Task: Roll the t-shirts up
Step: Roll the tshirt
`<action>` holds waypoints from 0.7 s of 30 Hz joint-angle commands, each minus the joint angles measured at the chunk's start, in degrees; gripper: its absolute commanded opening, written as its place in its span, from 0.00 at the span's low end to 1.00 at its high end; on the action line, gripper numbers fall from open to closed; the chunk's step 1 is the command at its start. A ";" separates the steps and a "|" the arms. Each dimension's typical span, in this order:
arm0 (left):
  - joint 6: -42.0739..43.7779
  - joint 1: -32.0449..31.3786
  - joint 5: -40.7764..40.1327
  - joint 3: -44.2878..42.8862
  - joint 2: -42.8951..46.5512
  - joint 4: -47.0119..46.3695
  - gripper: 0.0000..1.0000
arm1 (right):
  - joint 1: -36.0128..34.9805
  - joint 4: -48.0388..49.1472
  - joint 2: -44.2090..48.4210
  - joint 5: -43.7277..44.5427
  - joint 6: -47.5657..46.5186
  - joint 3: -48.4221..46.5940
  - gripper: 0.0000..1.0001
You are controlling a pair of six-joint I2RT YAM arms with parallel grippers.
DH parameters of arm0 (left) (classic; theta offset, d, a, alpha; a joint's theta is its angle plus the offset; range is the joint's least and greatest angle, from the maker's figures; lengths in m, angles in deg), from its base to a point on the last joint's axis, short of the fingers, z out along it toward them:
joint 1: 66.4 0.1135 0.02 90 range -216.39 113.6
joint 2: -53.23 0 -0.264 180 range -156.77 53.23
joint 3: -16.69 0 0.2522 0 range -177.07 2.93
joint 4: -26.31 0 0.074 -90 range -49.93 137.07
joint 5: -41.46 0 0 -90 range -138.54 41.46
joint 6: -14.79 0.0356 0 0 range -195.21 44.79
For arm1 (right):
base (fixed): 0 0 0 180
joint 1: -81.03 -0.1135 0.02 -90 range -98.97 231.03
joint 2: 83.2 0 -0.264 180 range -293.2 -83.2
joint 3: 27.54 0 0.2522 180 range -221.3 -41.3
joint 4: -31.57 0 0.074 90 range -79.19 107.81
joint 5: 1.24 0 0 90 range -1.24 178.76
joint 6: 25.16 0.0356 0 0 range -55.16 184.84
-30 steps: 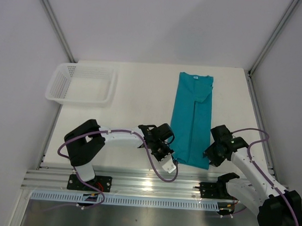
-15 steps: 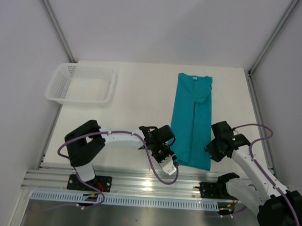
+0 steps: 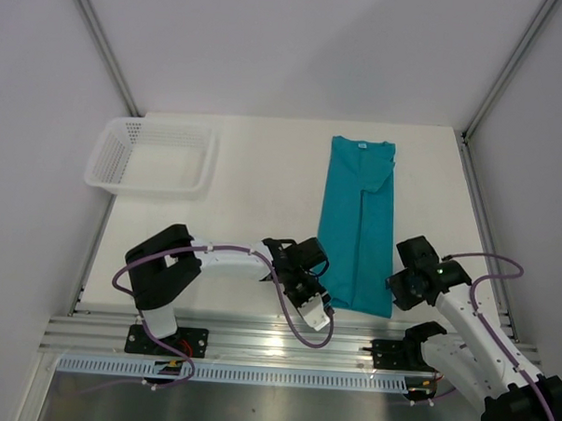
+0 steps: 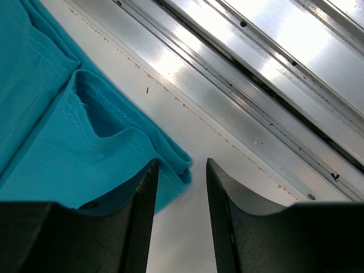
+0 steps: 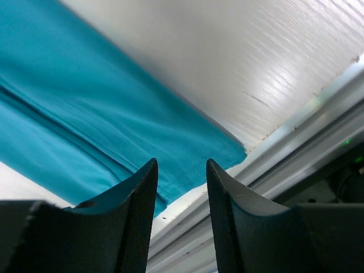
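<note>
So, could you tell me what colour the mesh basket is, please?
The basket is plain white, clearest in the top external view.

I'm in a lab test cell, not a home: plain white panel walls [image 3: 297,53] boxing in the upper frame, grey metal corner posts [image 3: 102,44], bare white tabletop [image 3: 253,200], slotted aluminium mounting rail [image 3: 238,344] along the bottom edge.
</note>
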 commanded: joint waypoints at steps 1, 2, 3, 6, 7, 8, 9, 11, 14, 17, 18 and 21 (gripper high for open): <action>-1.80 -0.66 1.48 -2.34 -1.84 -1.27 0.42 | -1.08 -4.71 -0.80 2.08 11.92 -0.29 0.43; -1.89 -0.66 1.47 -2.60 -1.93 -1.09 0.42 | -1.52 -5.42 -1.24 1.90 13.86 -0.29 0.43; -1.72 -0.75 1.39 -2.69 -2.10 -0.74 0.40 | -2.91 -6.64 -2.03 1.72 17.79 -0.29 0.42; -1.36 -1.18 1.21 -2.61 -2.10 -0.21 0.30 | -7.65 -7.53 -4.66 3.29 22.91 -0.38 0.41; -1.37 -1.27 1.12 -2.69 -2.19 -0.38 0.26 | -8.80 -7.53 -5.37 4.34 25.71 -0.47 0.41; -1.89 -1.27 1.03 -2.69 -2.19 -0.65 0.21 | -9.77 -7.45 -6.07 5.40 26.79 -0.47 0.41; -2.24 -1.19 1.03 -2.61 -2.10 -1.35 0.14 | -10.83 -6.66 -7.30 5.84 27.23 -0.30 0.42; -3.20 -1.27 0.86 -2.78 -1.93 -1.70 0.06 | -11.19 -6.39 -8.19 6.03 28.11 0.49 0.42; -5.66 -1.27 0.16 -3.31 -1.75 -2.58 0.01 | -12.06 -6.22 -8.37 6.46 29.52 1.81 0.43; -9.87 -1.01 -1.86 -4.36 -1.75 -4.43 0.01 | -12.60 -5.69 -6.97 7.25 31.62 2.95 0.43; -10.85 -0.92 -2.30 -4.54 -1.66 -4.60 0.01 | -12.59 -5.16 -6.53 7.52 31.54 2.87 0.43; -14.45 0.04 -1.78 -7.17 -1.66 -3.99 0.01 | -12.42 -6.82 -4.85 8.48 31.45 1.20 0.43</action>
